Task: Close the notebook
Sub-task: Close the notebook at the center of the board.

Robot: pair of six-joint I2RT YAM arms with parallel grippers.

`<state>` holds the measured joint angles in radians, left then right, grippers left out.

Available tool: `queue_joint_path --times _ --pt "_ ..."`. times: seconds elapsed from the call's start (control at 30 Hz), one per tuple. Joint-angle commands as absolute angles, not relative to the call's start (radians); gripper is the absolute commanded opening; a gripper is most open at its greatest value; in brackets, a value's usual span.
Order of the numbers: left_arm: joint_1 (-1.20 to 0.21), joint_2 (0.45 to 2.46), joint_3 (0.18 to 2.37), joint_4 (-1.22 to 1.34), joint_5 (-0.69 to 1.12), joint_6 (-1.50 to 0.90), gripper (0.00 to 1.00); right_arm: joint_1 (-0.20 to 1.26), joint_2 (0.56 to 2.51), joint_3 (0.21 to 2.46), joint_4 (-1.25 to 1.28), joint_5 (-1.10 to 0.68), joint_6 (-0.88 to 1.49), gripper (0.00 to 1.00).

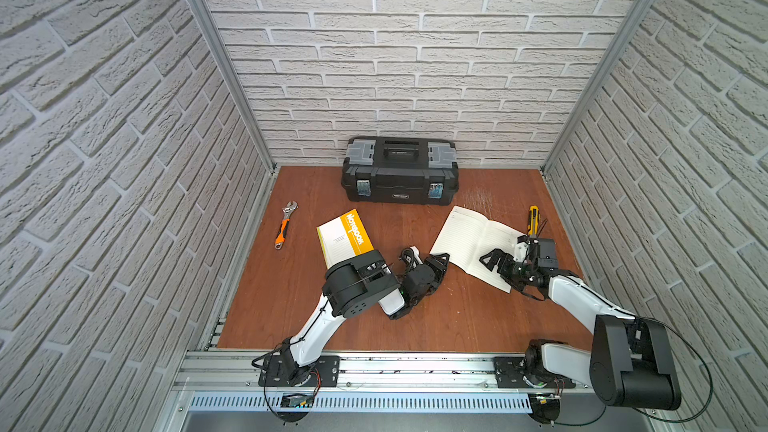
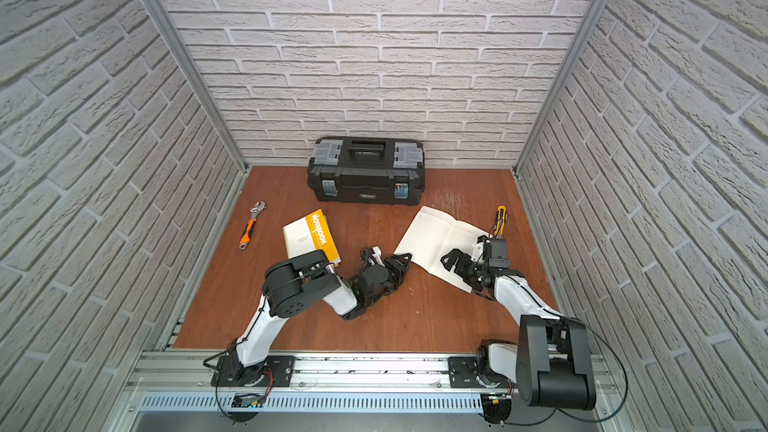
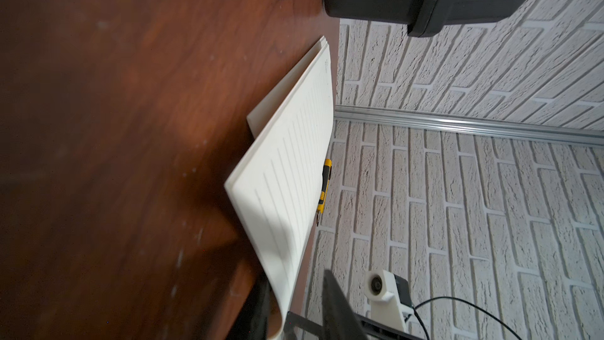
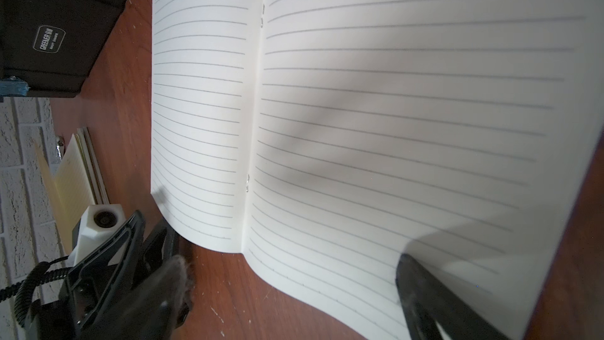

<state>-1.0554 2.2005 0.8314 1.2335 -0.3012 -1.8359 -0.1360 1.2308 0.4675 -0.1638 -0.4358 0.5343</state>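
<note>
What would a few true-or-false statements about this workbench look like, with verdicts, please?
1. The lined notebook lies open. True.
2. The toolbox has its lid raised. False: the lid is shut.
3. The wrench rests on the yellow notebook. False: it lies apart from it, on the table.
4. The screwdriver lies on the robot's right side of the lined notebook. True.
5. The fingers of the left gripper straddle a corner of the lined notebook's page. True.
</note>
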Motion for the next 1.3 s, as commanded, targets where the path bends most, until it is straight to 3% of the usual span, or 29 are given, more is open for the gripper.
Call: queue_joint_path --times 0.0,0.1,0.47,0.9,1.27 --pt "-1.042 2.234 0.844 1.274 -0.290 -1.841 0.27 -0.143 1.242 0.475 -0.159 -0.452 0.518 1.00" --pt "-1.040 2.246 0.847 1.285 -0.289 -1.843 0.17 -0.143 1.240 0.475 -0.162 -0.451 0.516 1.00" --pt "-1.039 2.241 0.847 1.276 -0.254 -1.844 0.00 -0.142 1.244 0.471 -0.159 -0.451 0.517 1.00" --pt "-1.010 2.282 0.963 1.362 -0.052 -1.795 0.00 -0.143 1.048 0.507 -0.184 -0.474 0.540 1.00" --pt "-0.997 2.130 0.896 1.290 -0.020 -1.675 0.00 -0.143 0.995 0.540 -0.229 -0.497 0.554 1.00"
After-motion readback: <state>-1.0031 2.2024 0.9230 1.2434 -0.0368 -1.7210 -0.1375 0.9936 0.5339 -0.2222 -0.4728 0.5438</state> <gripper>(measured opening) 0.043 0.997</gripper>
